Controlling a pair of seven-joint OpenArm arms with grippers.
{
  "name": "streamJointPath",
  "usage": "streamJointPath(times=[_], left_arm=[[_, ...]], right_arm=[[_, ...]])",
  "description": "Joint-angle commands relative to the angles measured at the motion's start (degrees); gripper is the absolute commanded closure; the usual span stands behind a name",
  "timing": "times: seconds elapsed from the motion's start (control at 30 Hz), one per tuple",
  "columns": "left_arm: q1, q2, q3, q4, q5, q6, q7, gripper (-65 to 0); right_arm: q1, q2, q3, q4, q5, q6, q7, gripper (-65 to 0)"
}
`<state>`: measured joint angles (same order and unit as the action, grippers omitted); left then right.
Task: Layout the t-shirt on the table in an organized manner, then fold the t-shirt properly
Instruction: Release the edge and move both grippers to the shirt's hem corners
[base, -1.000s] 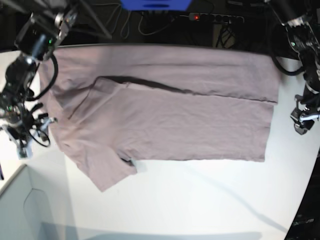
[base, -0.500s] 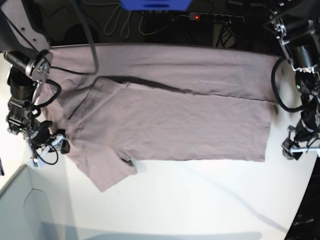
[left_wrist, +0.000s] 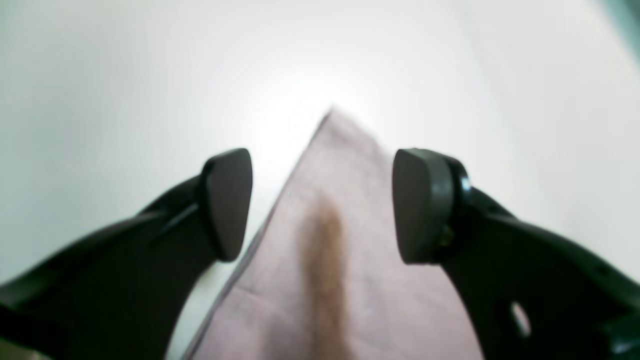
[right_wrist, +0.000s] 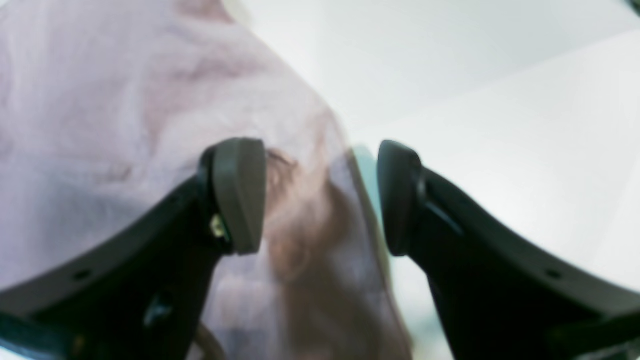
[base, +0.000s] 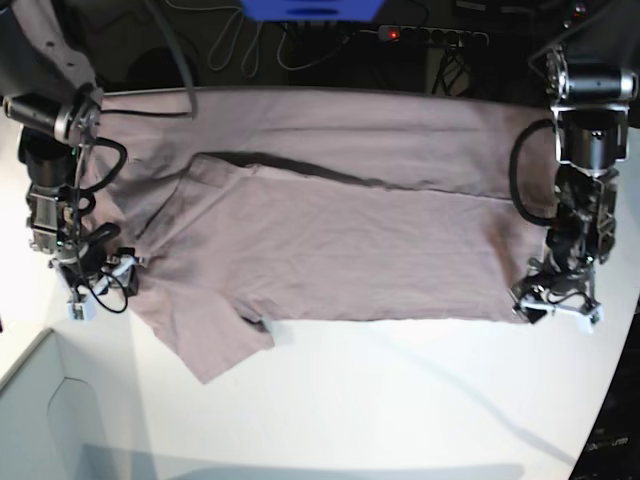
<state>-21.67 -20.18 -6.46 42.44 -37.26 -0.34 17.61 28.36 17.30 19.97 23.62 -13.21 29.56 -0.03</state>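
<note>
The mauve-pink t-shirt (base: 340, 220) lies spread across the white table (base: 400, 400), its far long side folded over the middle and one sleeve sticking out at the front left. My left gripper (base: 556, 306) is at the shirt's front right corner. In the left wrist view the left gripper (left_wrist: 322, 205) is open, and the shirt's pointed corner (left_wrist: 345, 260) lies between the fingers (left_wrist: 227, 200). My right gripper (base: 100, 283) is at the shirt's left edge beside the sleeve. The right wrist view shows the right gripper (right_wrist: 320, 197) open astride the cloth's edge (right_wrist: 310, 235).
A pale grey box corner (base: 50, 420) sits at the front left. Behind the table lie a power strip (base: 430, 37), cables and a blue object (base: 310, 10). The table's curved edge (base: 610, 370) runs close to my left arm.
Both arms have come down and inward to the shirt. The left gripper reached the front right corner. The right gripper reached the left edge near the sleeve. The shirt has not moved.
</note>
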Motion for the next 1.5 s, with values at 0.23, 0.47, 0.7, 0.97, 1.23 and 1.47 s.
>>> streamJointPath(times=[0.23,0.47,0.7,0.97,1.23,1.47], left_arm=[[-8.88,-1.31,11.51,-16.28,0.02,-0.06,-7.10,-42.3],[-8.88,-1.05,17.76,-16.81,0.02,-0.06,-10.97,-42.3],[-8.44,-0.96,17.93,-16.90,0.02,-0.06,-10.97,-34.4],[-7.82,-0.96,17.58,-16.90,-0.33,0.03,-10.79,-0.4],[-6.42,-1.40,17.32,-10.57,-0.68,0.38,-6.66,0.0],[1.41,-1.57,3.87,3.67,-0.06,0.29,1.52,0.0]], right_arm=[[-0.10,-0.20,-2.34,0.43,-0.02,-0.42,-1.07,-20.7],[-0.10,-0.38,-2.34,0.43,-0.11,-0.51,-1.15,-6.0],[-0.10,-0.38,-2.43,0.43,-0.11,-0.51,-1.15,0.0],[-0.10,-0.38,-2.43,0.43,-0.11,-0.42,-1.15,0.0],[-0.10,-0.38,-1.81,3.50,1.04,-0.24,-0.89,0.0],[-9.94,-0.29,-1.81,20.91,4.55,-0.24,-1.24,0.0]])
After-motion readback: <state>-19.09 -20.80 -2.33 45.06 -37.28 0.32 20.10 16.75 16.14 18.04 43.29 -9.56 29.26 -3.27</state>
